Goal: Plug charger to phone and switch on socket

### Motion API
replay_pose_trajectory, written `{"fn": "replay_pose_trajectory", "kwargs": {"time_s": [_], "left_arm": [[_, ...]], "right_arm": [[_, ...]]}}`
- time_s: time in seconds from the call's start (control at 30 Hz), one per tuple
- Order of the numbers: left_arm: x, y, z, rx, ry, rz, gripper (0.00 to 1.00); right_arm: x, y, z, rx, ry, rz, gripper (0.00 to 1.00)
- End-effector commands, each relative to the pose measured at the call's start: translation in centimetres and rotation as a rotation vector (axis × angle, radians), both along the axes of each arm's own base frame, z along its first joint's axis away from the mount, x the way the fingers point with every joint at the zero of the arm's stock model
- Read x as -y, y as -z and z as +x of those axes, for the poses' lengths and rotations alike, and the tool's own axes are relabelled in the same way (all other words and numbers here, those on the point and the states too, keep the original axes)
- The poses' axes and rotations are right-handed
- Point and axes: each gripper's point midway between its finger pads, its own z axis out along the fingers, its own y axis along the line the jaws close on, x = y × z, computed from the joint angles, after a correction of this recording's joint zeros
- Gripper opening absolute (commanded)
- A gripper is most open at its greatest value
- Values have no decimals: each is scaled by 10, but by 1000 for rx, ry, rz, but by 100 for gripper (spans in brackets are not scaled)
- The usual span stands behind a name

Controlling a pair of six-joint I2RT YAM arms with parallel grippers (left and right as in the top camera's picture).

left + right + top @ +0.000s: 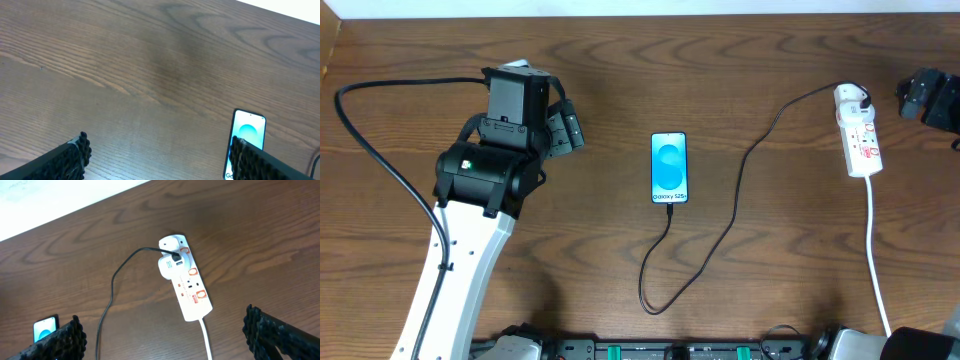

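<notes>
The phone lies flat mid-table, its cyan screen lit. It also shows in the left wrist view and the right wrist view. The black charger cable meets the phone's near end, loops on the table and runs to a white adapter on the socket strip, also seen in the right wrist view. My left gripper is open and empty, left of the phone; its fingers frame bare wood. My right gripper is open and empty above the table near the strip; in the overhead view it sits at the right edge.
The strip's white cord runs toward the near table edge, also in the right wrist view. The left arm's black cable loops at the far left. A pale surface lies beyond the table's far edge.
</notes>
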Motion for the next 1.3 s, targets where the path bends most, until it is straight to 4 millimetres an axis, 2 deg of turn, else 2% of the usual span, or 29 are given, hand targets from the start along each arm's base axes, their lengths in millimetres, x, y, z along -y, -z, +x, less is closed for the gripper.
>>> {"fn": "replay_pose_trajectory", "kwargs": {"time_s": [0.0, 0.23, 0.4, 0.5, 0.8, 0.93, 1.1, 1.27], "left_arm": [[-3, -6, -2, 14, 1, 16, 90], [-9, -18, -17, 69, -9, 1, 90], [-27, -16, -27, 173, -77, -47, 90], [-30, -13, -32, 254, -73, -109, 90], [-34, -15, -45, 645, -23, -220, 90], [-35, -17, -59, 855, -3, -233, 90], [-41, -23, -88, 1148, 1, -243, 90], [-53, -10, -103, 1231, -59, -231, 90]], "right_arm": [[1, -3, -2, 6, 16, 1, 99], [1, -3, -2, 6, 16, 1, 99], [1, -3, -2, 6, 16, 0, 99], [1, -3, -2, 6, 16, 1, 99], [1, -3, -2, 6, 16, 1, 99], [1, -3, -2, 6, 16, 1, 99], [1, -3, -2, 6, 16, 1, 99], [1, -3, -2, 6, 16, 1, 99]]}}
